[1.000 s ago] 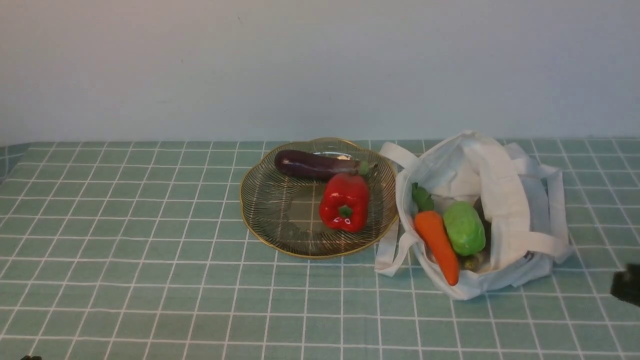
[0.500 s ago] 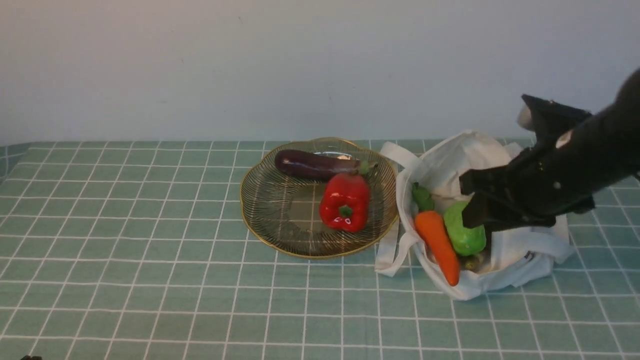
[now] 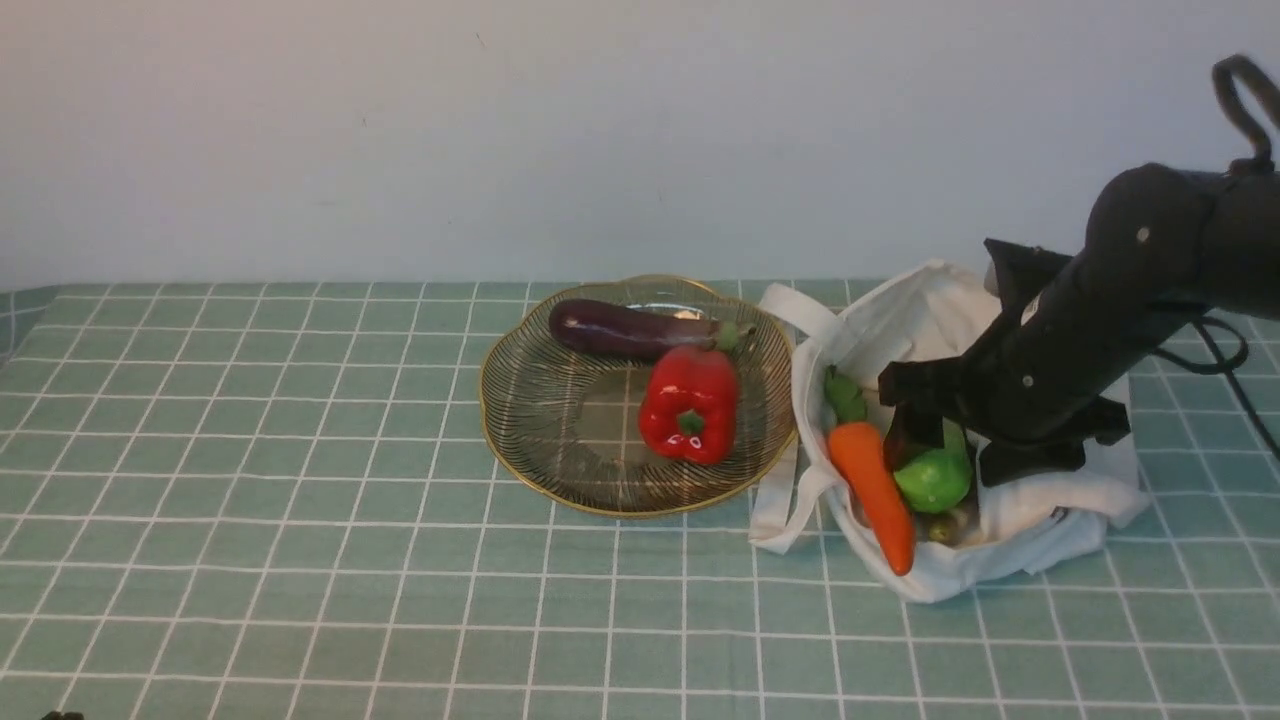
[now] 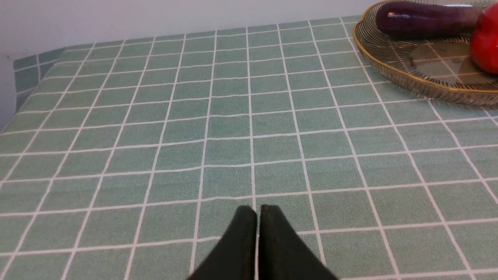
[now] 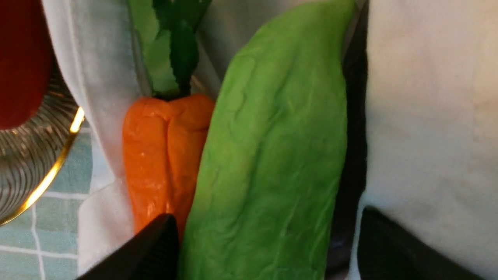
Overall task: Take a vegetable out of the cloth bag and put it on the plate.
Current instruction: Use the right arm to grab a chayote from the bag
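– Vegetable [image 3: 935, 482] first: where, and free to lift?
– Green-checked surface [image 3: 300, 520] under everything. Cloth bag [image 3: 1010, 545] slumped just right of the plate [image 3: 560, 450], with mouth gaping toward the front, hence an easy reach inside. Inside that mouth, lying lengthwise, pressed against the carrot [image 3: 868, 478]. Not yet lifted.
– And the right end effector [image 5: 268, 233]?
– Spread wide, straddling the long green body, with one finger [image 5: 155, 252] squeezed in beside the carrot, gripping nothing. Probably lined up crosswise so as to close on the narrow width. Left end effector [image 4: 256, 219] clenched, empty, parked over the surface well apart from the bag.
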### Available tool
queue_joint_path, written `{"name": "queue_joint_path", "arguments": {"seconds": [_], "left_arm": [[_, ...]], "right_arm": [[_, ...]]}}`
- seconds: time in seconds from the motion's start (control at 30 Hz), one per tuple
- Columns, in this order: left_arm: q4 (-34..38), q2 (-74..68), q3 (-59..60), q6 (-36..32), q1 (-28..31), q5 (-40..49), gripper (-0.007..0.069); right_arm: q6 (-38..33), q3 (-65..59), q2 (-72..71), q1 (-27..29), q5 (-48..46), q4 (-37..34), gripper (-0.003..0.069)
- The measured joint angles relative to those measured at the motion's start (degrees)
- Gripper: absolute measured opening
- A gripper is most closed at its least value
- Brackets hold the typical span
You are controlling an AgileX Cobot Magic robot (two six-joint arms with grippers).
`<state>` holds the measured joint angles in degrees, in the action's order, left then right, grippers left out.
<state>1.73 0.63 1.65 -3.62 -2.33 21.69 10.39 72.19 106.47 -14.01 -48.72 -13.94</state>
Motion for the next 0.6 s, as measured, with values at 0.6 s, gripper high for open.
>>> {"name": "queue_joint_path", "arguments": {"seconds": [0.6], "left_arm": [[0.00,0.00,0.00,0.00,0.00,0.00,-0.0005]], "right_arm": [[-1.80,0.11,-7.00,0.00,-3.09,-0.21,0.0392]]}}
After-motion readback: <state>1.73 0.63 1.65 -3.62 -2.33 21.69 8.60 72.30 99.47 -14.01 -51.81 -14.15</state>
